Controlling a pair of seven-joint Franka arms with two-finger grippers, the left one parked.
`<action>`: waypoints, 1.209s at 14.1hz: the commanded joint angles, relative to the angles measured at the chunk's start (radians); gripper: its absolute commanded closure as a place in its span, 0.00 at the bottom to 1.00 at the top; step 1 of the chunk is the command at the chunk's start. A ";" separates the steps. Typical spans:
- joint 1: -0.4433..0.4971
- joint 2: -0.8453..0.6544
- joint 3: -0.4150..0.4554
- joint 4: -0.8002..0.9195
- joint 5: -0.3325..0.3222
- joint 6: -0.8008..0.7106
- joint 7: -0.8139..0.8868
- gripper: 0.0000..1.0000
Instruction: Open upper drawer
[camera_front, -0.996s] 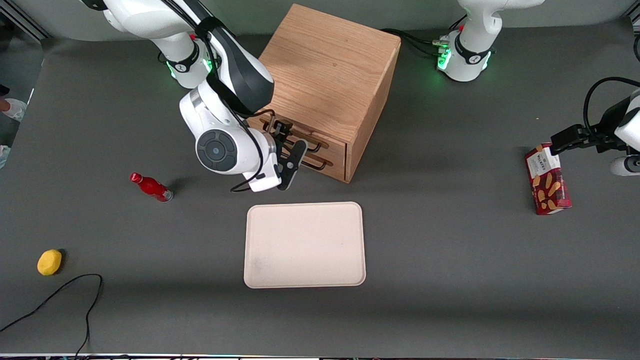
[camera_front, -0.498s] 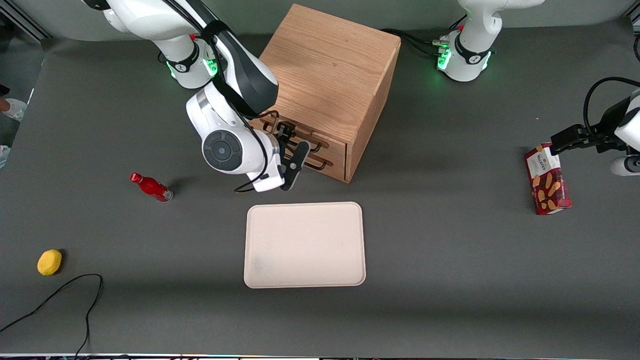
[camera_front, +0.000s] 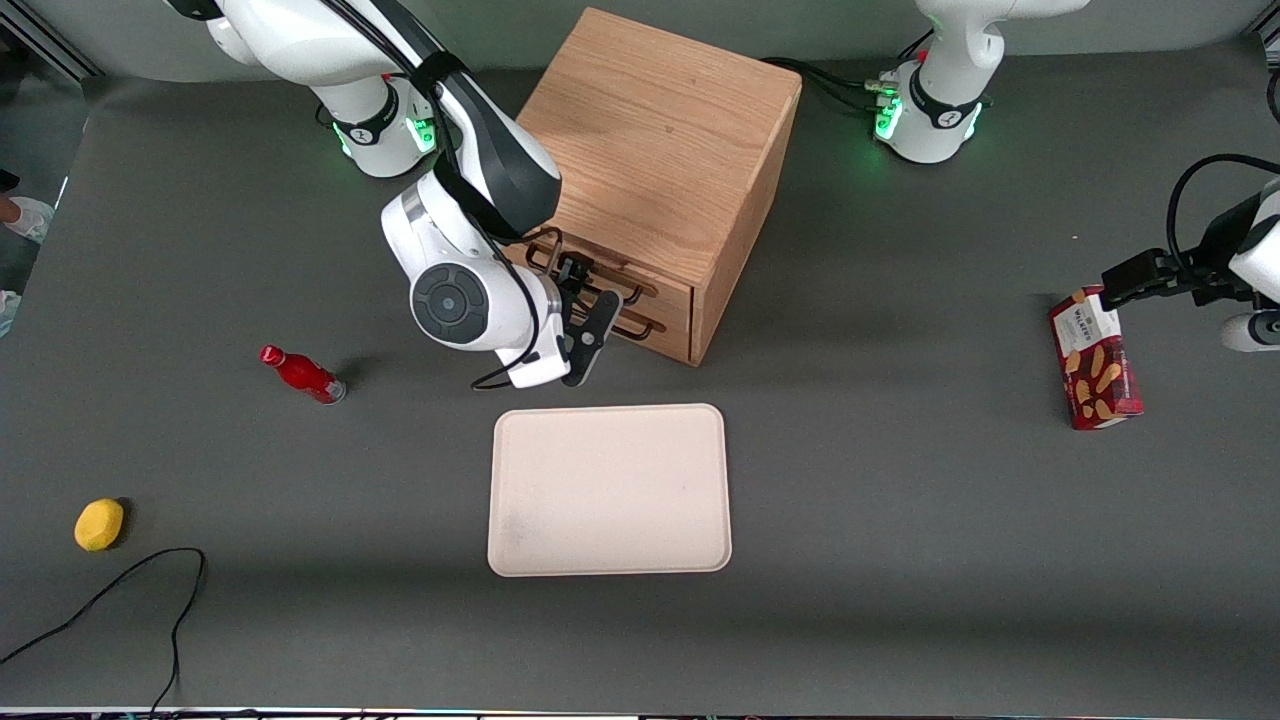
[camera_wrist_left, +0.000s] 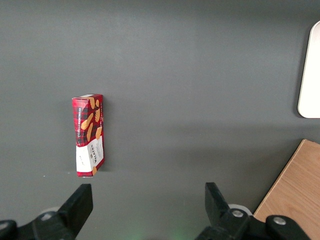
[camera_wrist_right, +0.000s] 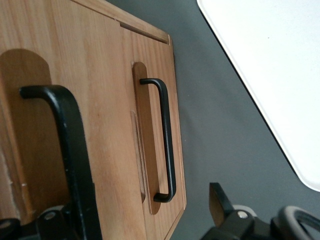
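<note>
Dark grey counter (camera_front: 900, 500) carries the oak cabinet (camera_front: 660, 150), and its upper drawer (camera_front: 600, 268) is not yet pulled out, so the whole opening remains. My gripper (camera_front: 590, 300), fingers apart, sits right at the drawer fronts; the upper drawer's black handle (camera_wrist_right: 65, 165) runs close between my fingers (not clamped yet, I judge).

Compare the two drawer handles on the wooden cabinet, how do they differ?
The upper drawer's handle lies inside the open tool; the bottom drawer's handle is free. The upper one sits higher, the bottom one nearer the tabletop. Both are thin black wire over recessed wood, on shut drawers.
</note>
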 joint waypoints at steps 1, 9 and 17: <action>0.012 -0.009 -0.008 -0.010 -0.020 0.020 0.016 0.00; -0.006 -0.007 -0.011 0.004 -0.029 0.020 -0.010 0.00; -0.021 0.016 -0.037 0.047 -0.032 0.020 -0.033 0.00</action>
